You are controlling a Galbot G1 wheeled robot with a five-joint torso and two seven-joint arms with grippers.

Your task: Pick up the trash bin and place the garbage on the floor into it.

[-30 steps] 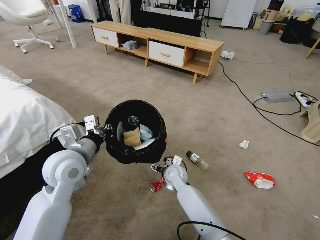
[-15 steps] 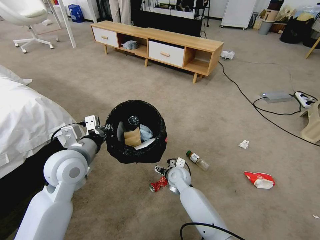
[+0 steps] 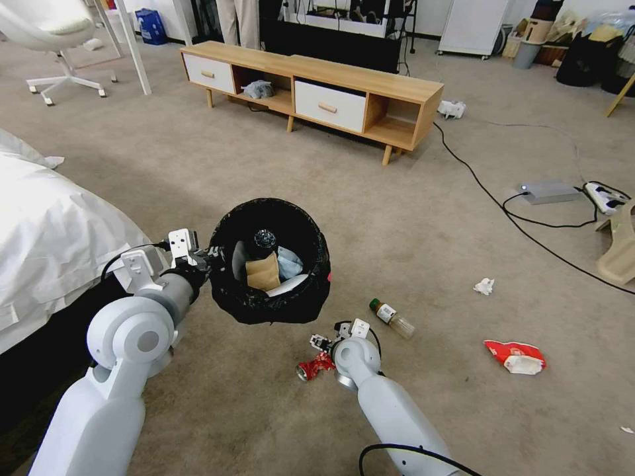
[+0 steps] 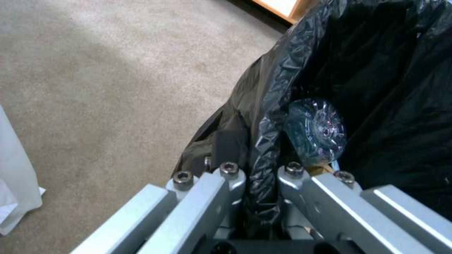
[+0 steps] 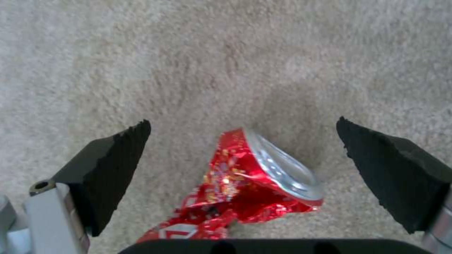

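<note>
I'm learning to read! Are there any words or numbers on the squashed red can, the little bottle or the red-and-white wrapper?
No text can be read anywhere.
Crushed red can, between the open right end effector's pads: white marks on the foil, too crumpled to read.
Bottle: its label is too small to read.
Red-and-white wrapper: print too small to read.
Trash bin, held by the left end effector: no writing on its black bag.

- The right gripper (image 5: 242, 165) hangs over the floor (image 5: 226, 53), a beige-grey short-pile carpet, with its jaws spread wide
- Two black wedge-shaped pads (image 5: 111, 165) stand well apart, one on each side
- A crushed red can (image 5: 249, 176) lies on the carpet between them, touching neither pad
- The can's silver rimmed end faces one pad; its crumpled red body runs back toward the gripper's base
</note>
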